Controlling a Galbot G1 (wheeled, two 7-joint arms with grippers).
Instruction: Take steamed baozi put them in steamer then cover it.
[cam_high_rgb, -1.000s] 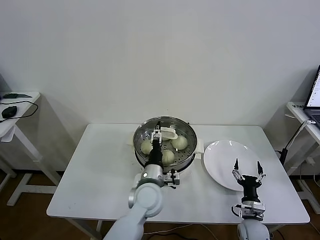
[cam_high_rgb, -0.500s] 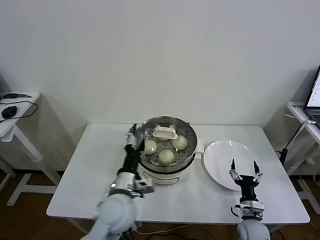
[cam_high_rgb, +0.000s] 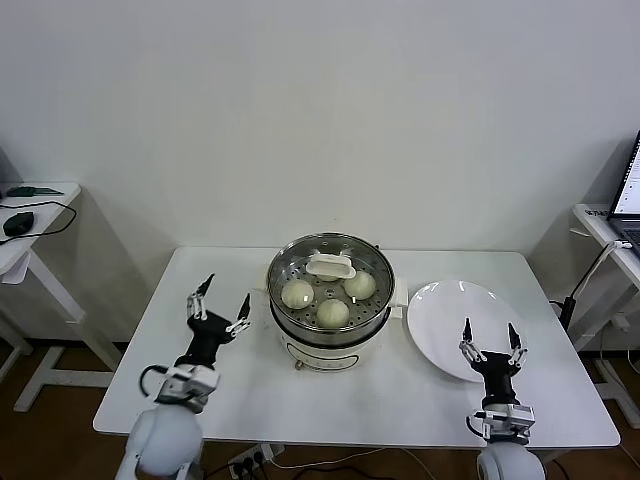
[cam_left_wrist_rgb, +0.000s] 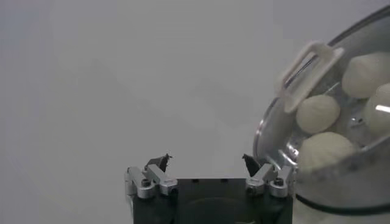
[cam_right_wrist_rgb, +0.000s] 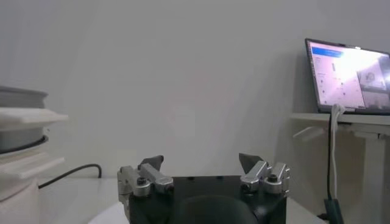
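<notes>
Clear glass cover sits on the shiny steel steamer, centre frame; left gripper and right gripper both spread wide, empty.

No readable text anywhere; laptop screen perhaps shows writing, too small to read.

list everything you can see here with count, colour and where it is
table: one, white, centre
steamer: one, steel on a white base, mid-table
cover: one, clear glass with cream handle, on the steamer
baozi: at least three visible, cream-white, inside the steamer
plate: one, white, empty, right of the steamer
laptop: one, screen lit, side desk at right
side desks: two, white, at left and right
left hand: open, left of the steamer
right hand: open, at the plate's near edge
</notes>
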